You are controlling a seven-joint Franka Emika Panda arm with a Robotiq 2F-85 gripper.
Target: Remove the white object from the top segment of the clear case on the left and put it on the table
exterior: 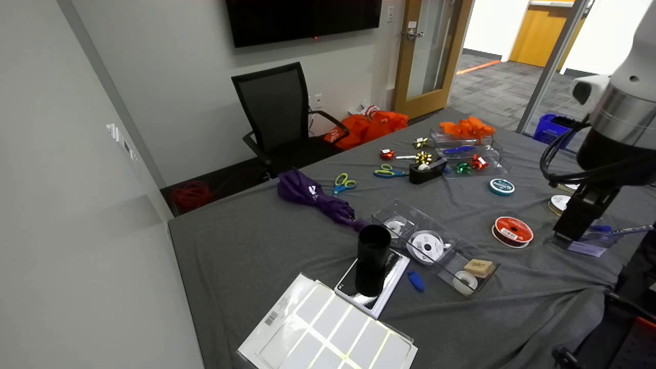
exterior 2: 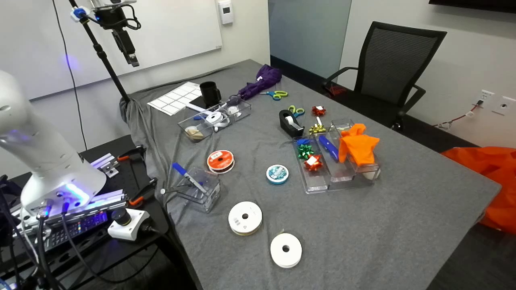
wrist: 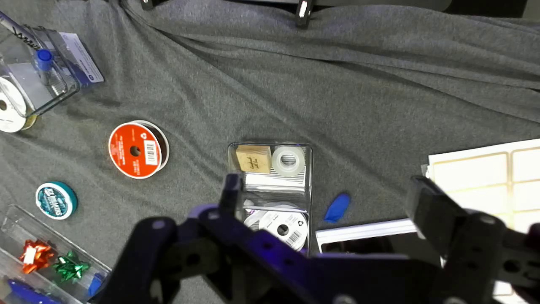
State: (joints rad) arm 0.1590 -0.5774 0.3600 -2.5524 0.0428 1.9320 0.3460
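My gripper (wrist: 328,192) hangs above the table (exterior 2: 363,233), fingers spread, nothing held. Target, as I read it: the white roll (exterior 2: 233,110) in the clear case (wrist: 274,198), in the end segment nearest the umbrella (exterior 2: 262,81); not visible in my wrist view. Step: probably the approach. I should centre over that segment, descend straight inside its walls, pinch lightly, lift vertically. Labels: mint tin (wrist: 54,200) reads ICE BREAKERS; wooden block (wrist: 254,159), script, possibly "with love"; red spool (wrist: 122,150), barcode, print too small.
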